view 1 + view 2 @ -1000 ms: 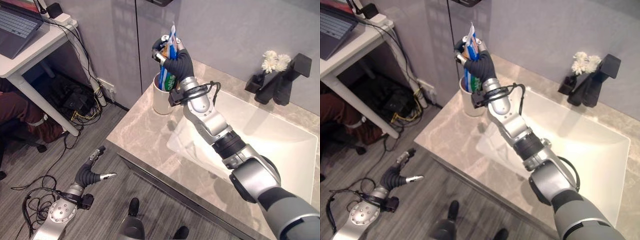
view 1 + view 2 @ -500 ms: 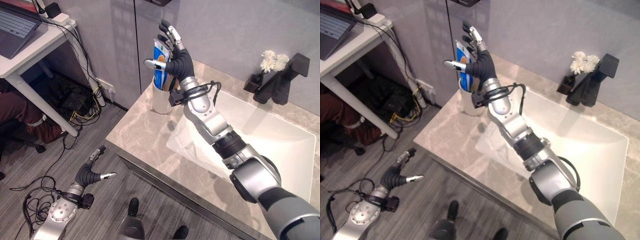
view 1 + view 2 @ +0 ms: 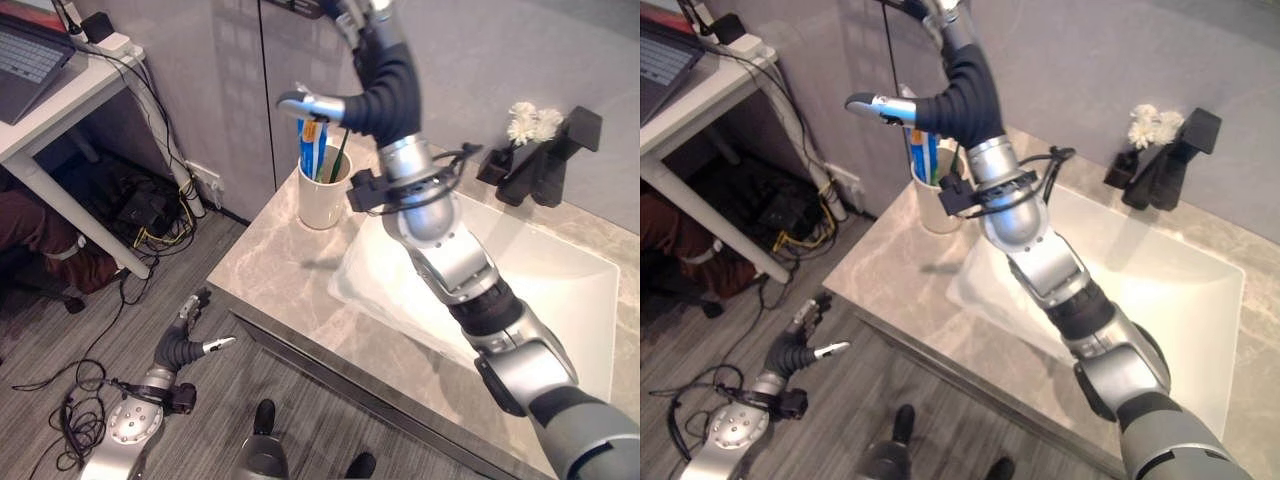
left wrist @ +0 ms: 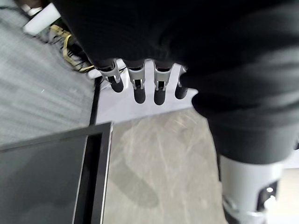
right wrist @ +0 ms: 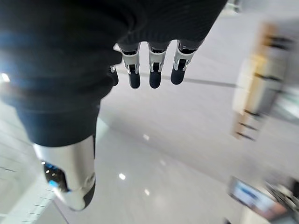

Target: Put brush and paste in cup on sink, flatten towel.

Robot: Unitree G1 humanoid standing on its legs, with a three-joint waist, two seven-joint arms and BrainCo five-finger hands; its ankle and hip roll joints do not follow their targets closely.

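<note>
A white cup (image 3: 324, 198) stands on the marble counter (image 3: 285, 270) at the sink's left corner. A blue and white toothpaste tube (image 3: 310, 145) and a thin green toothbrush (image 3: 340, 155) stand upright inside the cup. My right hand (image 3: 378, 85) is raised above the cup, open, with its thumb (image 3: 305, 103) pointing left and nothing held. In its own wrist view the right hand's fingers (image 5: 154, 70) are straight. My left hand (image 3: 183, 340) hangs low over the floor, open and empty.
A white sink basin (image 3: 560, 290) lies right of the cup. A black tap (image 3: 545, 165) and white flowers (image 3: 530, 122) stand at the back. A white desk (image 3: 50, 110) with a laptop (image 3: 22, 65) and cables is at the left.
My right hand let go of the toothpaste tube, which now stands in the cup, then opened and rose above the cup. The left hand has hardly moved.
</note>
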